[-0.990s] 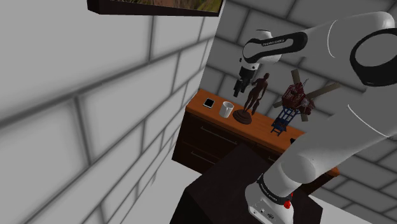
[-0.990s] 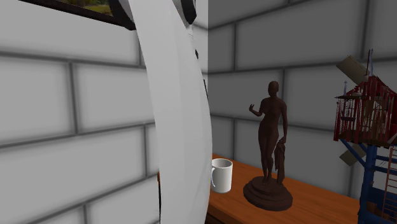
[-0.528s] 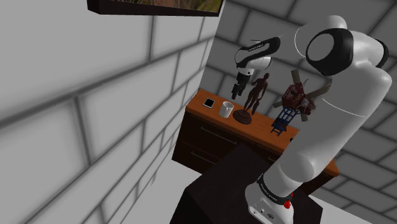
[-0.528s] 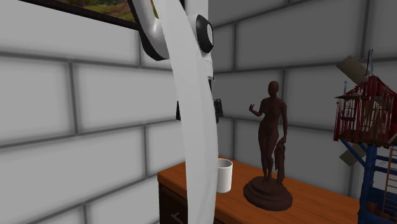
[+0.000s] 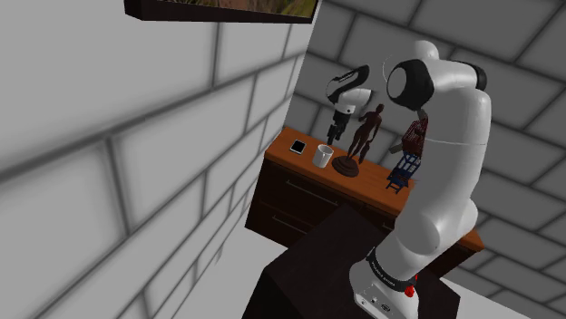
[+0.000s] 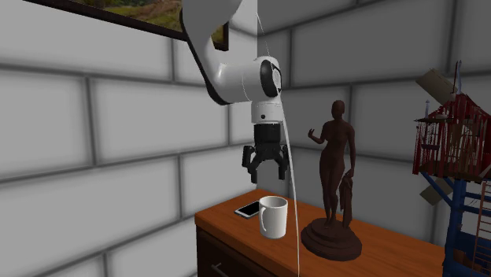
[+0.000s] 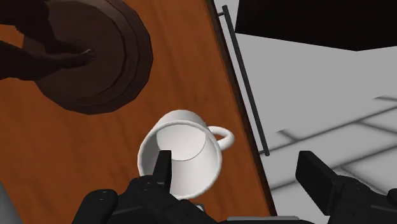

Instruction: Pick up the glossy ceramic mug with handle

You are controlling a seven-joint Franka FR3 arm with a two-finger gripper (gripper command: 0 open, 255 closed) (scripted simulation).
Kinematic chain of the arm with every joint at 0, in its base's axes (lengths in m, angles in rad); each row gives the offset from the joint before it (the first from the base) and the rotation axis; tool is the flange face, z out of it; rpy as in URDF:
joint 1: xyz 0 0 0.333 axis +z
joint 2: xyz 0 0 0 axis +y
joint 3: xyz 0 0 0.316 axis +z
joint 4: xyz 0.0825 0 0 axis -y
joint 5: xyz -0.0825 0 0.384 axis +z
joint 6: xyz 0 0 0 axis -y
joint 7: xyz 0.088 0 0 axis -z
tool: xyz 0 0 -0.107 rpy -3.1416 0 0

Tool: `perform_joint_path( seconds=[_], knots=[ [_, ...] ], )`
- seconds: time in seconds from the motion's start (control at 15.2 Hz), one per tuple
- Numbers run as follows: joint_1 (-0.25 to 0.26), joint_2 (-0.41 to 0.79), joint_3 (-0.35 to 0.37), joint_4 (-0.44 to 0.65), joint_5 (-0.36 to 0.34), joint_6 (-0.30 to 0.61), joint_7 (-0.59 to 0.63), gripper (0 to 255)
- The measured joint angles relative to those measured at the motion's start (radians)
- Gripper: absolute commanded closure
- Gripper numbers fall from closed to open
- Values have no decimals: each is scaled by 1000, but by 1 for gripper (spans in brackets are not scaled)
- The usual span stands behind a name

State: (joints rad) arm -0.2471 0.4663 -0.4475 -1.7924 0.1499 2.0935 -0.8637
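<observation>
The white mug (image 6: 273, 216), stood at the second exterior view's lower centre (handle toward the edge of the cabinet (image 6: 393, 250)), is overhung by the spread-fingered gripper (image 6: 265, 167); the approach is judged in hand, a descent astride its wall needed.

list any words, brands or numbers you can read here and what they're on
No text can be read.
Tiny light marks on the dark band low on the arm: too small to read.
The mug: plain white, no print.
The phone: nothing legible.
</observation>
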Motion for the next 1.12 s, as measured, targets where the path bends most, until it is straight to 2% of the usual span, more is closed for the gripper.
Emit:
perform_joint_path(
  seconds=[0.33,0.53,1.06,1.12],
  knots=[
    [-92,206,34,213,63,-37,-58,0],
    [-150,334,54,376,86,-87,-77,0],
    [-171,416,72,414,104,-46,-83,0],
    [-172,420,73,416,105,-44,-83,255]
  ],
)
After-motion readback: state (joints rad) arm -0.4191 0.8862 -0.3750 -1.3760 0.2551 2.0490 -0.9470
